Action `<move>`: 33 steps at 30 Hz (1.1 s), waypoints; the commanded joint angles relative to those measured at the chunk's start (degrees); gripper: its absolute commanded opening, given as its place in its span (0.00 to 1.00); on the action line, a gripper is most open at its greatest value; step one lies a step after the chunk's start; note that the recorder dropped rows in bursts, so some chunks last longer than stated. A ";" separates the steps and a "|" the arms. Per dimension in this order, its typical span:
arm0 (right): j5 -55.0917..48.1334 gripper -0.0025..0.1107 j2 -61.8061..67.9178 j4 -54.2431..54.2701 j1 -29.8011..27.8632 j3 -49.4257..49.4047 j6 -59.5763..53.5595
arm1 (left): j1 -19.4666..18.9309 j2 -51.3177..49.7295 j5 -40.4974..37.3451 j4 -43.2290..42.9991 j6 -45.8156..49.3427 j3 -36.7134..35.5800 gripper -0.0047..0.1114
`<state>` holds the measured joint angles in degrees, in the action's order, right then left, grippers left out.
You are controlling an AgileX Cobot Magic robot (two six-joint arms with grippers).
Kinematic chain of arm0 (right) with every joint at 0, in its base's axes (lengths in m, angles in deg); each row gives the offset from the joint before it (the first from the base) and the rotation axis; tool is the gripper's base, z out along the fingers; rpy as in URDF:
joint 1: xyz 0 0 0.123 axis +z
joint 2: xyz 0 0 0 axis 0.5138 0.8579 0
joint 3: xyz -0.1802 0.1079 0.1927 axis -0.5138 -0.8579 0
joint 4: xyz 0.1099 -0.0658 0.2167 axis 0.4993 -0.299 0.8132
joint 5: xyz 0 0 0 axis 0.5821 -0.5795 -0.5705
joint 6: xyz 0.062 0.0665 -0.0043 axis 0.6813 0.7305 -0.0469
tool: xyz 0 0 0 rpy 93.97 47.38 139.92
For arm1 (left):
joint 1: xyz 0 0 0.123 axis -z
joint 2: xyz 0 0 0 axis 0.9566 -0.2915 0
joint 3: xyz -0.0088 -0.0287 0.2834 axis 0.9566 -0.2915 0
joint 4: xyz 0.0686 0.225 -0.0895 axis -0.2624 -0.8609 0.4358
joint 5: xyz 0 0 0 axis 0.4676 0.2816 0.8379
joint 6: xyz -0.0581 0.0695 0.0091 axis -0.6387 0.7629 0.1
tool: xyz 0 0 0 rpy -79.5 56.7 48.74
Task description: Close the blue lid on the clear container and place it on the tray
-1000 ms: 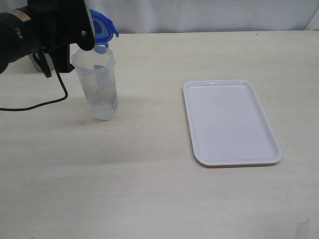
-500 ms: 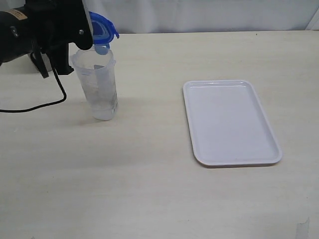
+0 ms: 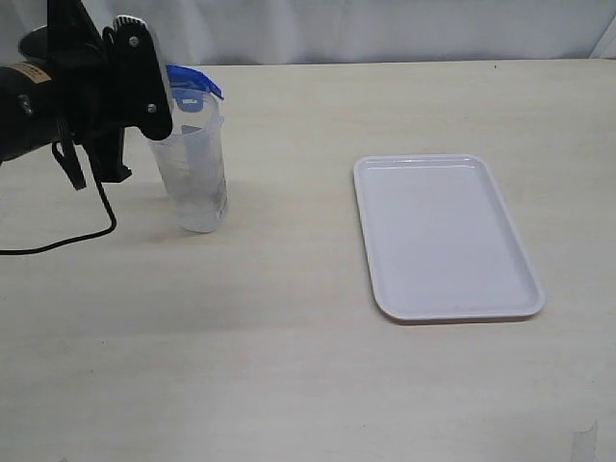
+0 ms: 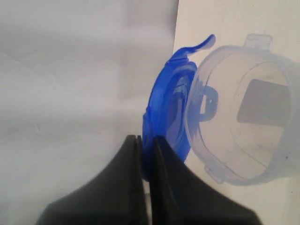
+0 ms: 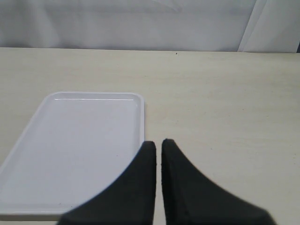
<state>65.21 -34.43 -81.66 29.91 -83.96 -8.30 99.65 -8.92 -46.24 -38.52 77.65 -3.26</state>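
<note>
Exterior, left claw: left claw (image 3: pixel 159 89) is up high, nipping the blue lid (image 3: pixel 192 82) by its edge.
Exterior, lid: tilted at the rim of the clear container (image 3: pixel 195 173), just past the fingertips, not pressed flat.
Exterior, tray: tray (image 3: pixel 443 241) lies well apart from that claw.
Left wrist, grip: fingers pinch the lid's edge, with the container's open mouth right beside it.
Right wrist, right claw: right claw (image 5: pixel 158 143) is pressed together with nothing in it, and the tray's corner sits just beside its tips.
</note>
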 commanded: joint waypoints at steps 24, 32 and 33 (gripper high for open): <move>0.20 0.06 -0.32 -0.10 -0.19 -0.20 -0.23 | 0.14 2.74 -13.74 1.02 -0.13 -0.71 0.04; 0.20 0.06 -0.32 -0.10 -0.19 -0.20 -0.23 | 0.14 2.74 -12.49 0.88 -0.23 -0.71 0.04; 0.20 0.06 -0.32 -0.10 -0.19 -0.20 -0.23 | 0.14 2.74 -12.49 0.88 -0.23 -0.71 0.04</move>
<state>65.21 -34.43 -81.66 29.91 -83.96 -8.30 99.65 -6.65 -59.48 -38.09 77.65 -3.81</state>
